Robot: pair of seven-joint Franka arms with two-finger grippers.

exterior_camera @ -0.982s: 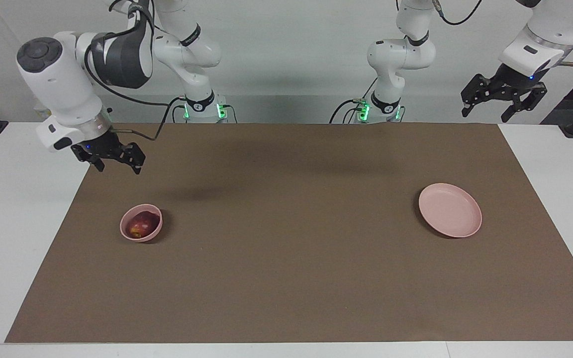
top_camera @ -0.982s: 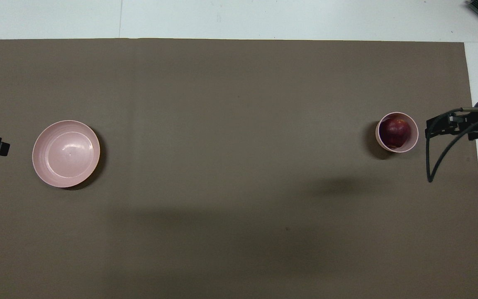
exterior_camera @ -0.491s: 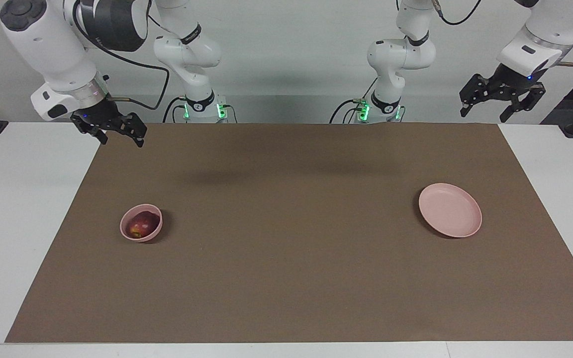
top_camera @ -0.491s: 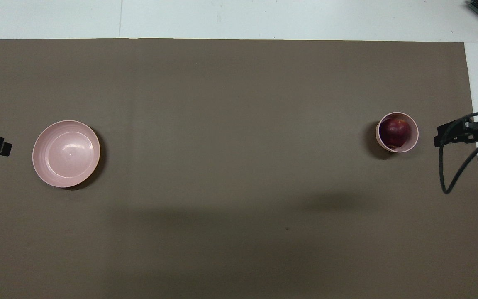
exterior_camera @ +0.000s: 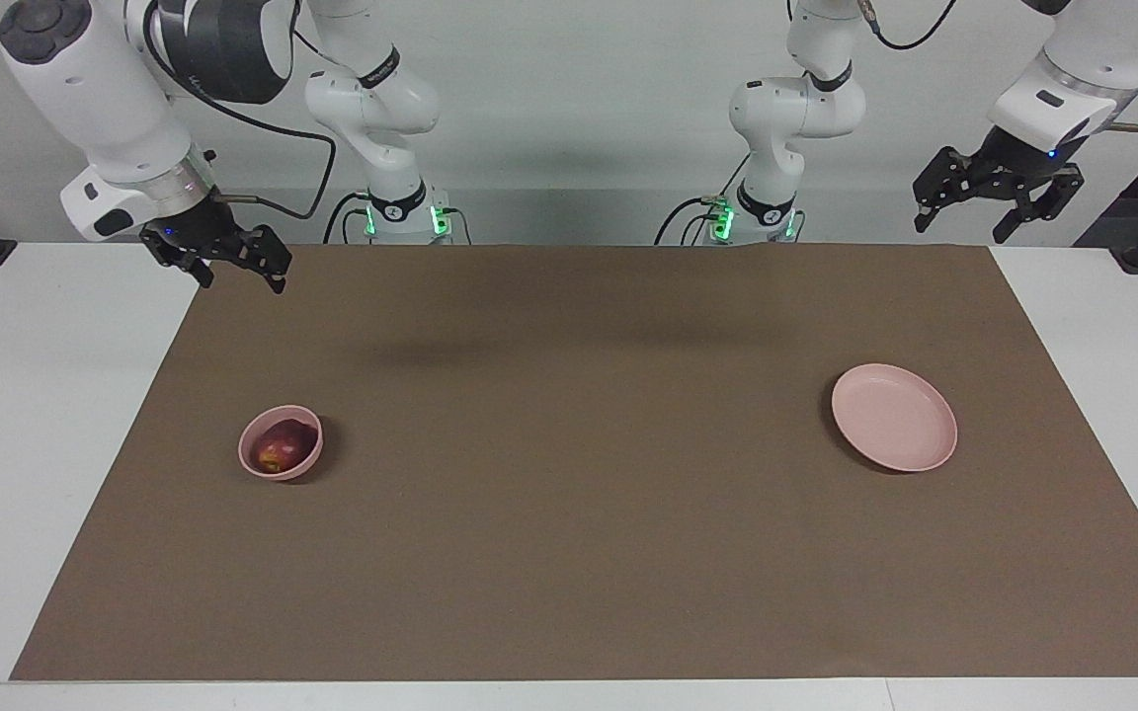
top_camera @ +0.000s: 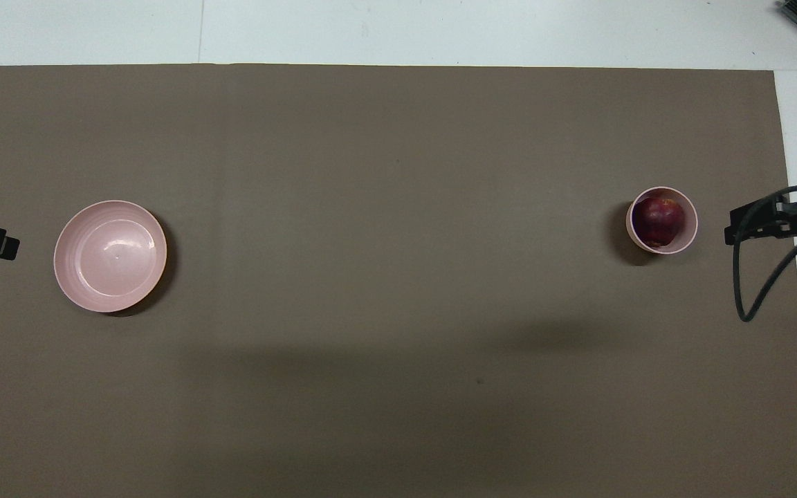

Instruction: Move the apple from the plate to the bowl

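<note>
Hanging open and empty over the mat's edge at its own end, the right gripper (exterior_camera: 230,264) is well above the bowl (exterior_camera: 280,442), where the apple (exterior_camera: 278,449) sits. The left gripper (exterior_camera: 999,202), also open and empty, waits raised at its own end, clear of the bare plate (exterior_camera: 893,416). Judging from this, the move looks done; nothing appears left.

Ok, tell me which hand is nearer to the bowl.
Right. The right hand hangs open, raised over the mat's edge at the bowl's end; the left hand hangs open, raised at the plate's end.
</note>
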